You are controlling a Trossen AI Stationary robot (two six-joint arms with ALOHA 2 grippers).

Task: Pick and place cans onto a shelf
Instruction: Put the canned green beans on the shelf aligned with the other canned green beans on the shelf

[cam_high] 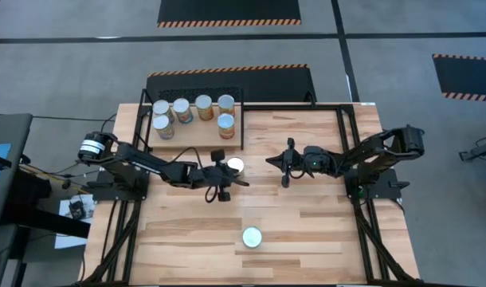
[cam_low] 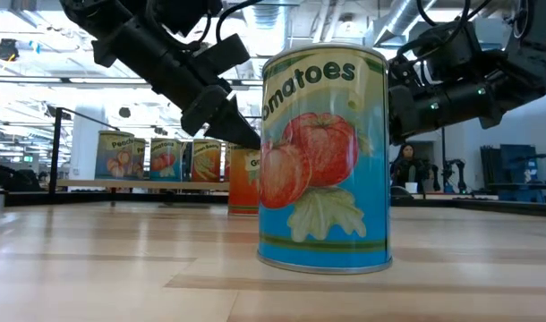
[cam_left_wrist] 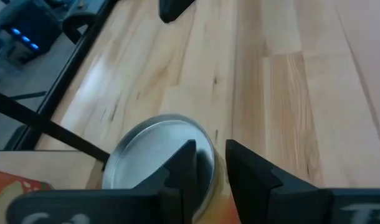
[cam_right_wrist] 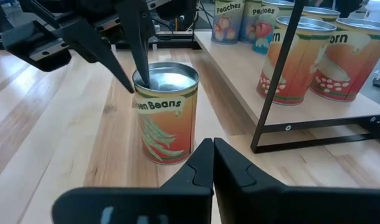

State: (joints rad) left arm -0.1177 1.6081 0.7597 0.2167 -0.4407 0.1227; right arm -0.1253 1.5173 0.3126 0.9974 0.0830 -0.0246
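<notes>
Reaching low across the table, left gripper [cam_high: 225, 182] stands slightly parted over the green-beans can [cam_high: 236, 166], gripping nothing; right gripper [cam_high: 285, 166] closed, empty.

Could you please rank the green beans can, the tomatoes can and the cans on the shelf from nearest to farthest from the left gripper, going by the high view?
1. Green beans can: right at the left gripper, mid-table beside the shelf.
2. Cans on the shelf: on the table's far side.
3. Tomatoes can: alone toward the near edge.
</notes>
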